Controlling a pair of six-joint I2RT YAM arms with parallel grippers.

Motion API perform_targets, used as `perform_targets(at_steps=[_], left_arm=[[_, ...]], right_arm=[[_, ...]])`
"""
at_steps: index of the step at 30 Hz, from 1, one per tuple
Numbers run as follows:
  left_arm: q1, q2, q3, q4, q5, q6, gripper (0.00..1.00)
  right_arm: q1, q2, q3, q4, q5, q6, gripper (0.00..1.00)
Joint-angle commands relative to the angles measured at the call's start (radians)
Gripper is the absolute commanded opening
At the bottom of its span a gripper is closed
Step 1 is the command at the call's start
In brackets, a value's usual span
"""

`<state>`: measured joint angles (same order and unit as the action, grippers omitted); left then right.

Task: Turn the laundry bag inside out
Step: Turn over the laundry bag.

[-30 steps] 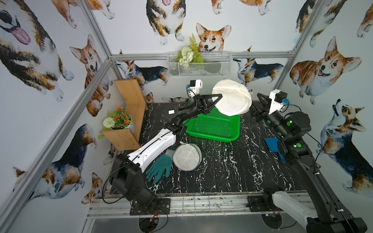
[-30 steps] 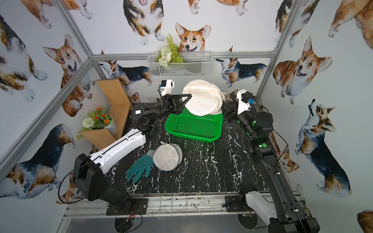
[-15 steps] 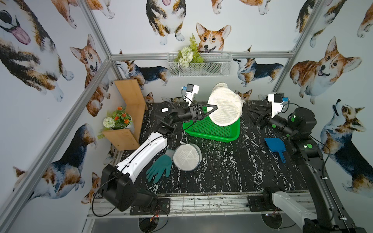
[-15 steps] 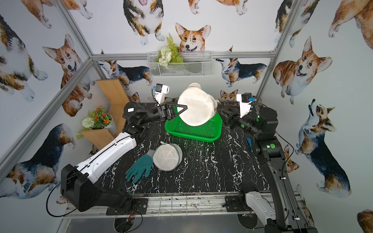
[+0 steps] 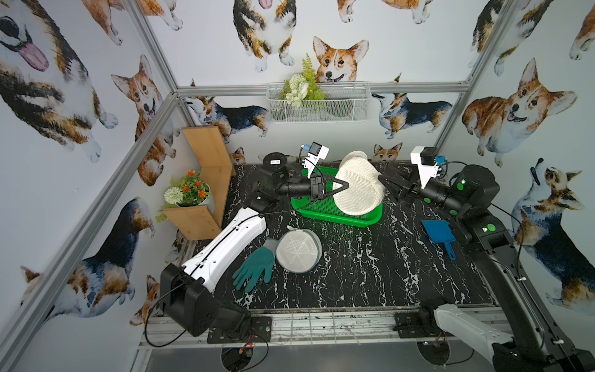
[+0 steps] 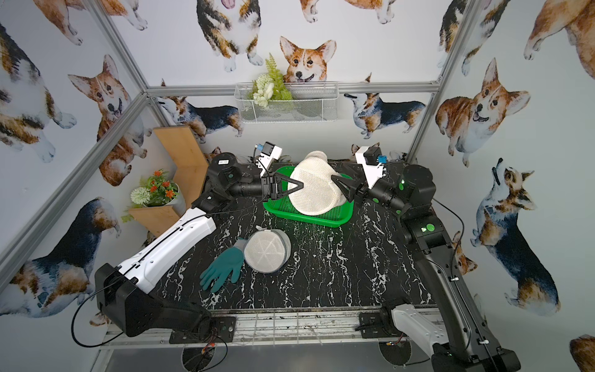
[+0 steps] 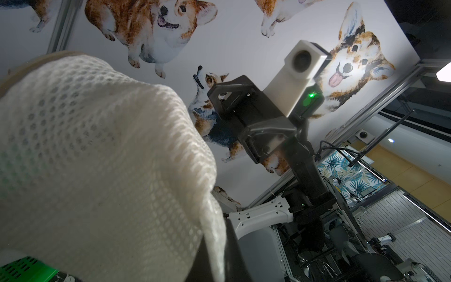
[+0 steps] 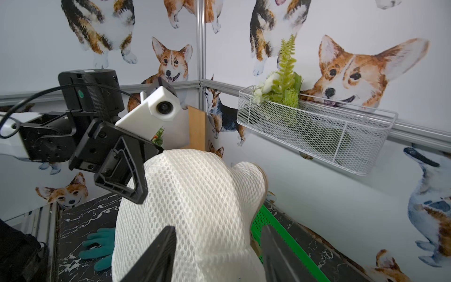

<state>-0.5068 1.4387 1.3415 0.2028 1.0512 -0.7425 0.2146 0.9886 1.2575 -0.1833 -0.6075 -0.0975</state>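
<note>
The laundry bag (image 5: pixel 357 188) (image 6: pixel 315 191) is a white mesh pouch hanging tilted above the green tray (image 5: pixel 338 216). My left gripper (image 5: pixel 345 186) (image 6: pixel 301 186) is shut on the bag's left edge, and in the left wrist view the bag (image 7: pixel 97 146) fills the left half of the frame. My right gripper (image 5: pixel 384 175) (image 6: pixel 338 175) stands open at the bag's right side. In the right wrist view its gripper (image 8: pixel 217 254) straddles the bag (image 8: pixel 195 207), one finger over the mesh, one beside the edge.
On the black marble table lie a second round mesh bag (image 5: pixel 297 251), a teal glove (image 5: pixel 254 269) and a blue dustpan (image 5: pixel 438 232). A wooden shelf with a flower pot (image 5: pixel 193 196) stands at the left. A wire basket (image 5: pixel 318 103) hangs on the back wall.
The left arm has brought the bag lower and a little left, over the tray. The right gripper has come in to the bag's right side, its jaws slightly narrower.
</note>
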Motion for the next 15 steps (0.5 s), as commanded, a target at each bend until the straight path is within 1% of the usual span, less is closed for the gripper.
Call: perform_targets(at_steps=[1, 4, 8, 11, 15], left_arm=[[-0.002, 0.010, 0.023, -0.054, 0.005, 0.032, 0.00], [-0.004, 0.018, 0.034, -0.068, 0.006, 0.032, 0.00], [-0.004, 0.028, 0.046, -0.082, 0.002, 0.032, 0.00], [-0.004, 0.036, 0.056, -0.092, 0.003, 0.028, 0.00], [-0.004, 0.034, 0.057, -0.096, 0.003, 0.031, 0.00]], right_arm=[[0.070, 0.031, 0.032, -0.035, 0.181, -0.175, 0.61], [0.140, 0.068, 0.053, -0.055, 0.274, -0.255, 0.60], [0.184, 0.104, 0.066, -0.077, 0.299, -0.300, 0.60], [0.226, 0.120, 0.066, -0.090, 0.349, -0.337, 0.59], [0.232, 0.116, 0.042, -0.054, 0.403, -0.346, 0.50]])
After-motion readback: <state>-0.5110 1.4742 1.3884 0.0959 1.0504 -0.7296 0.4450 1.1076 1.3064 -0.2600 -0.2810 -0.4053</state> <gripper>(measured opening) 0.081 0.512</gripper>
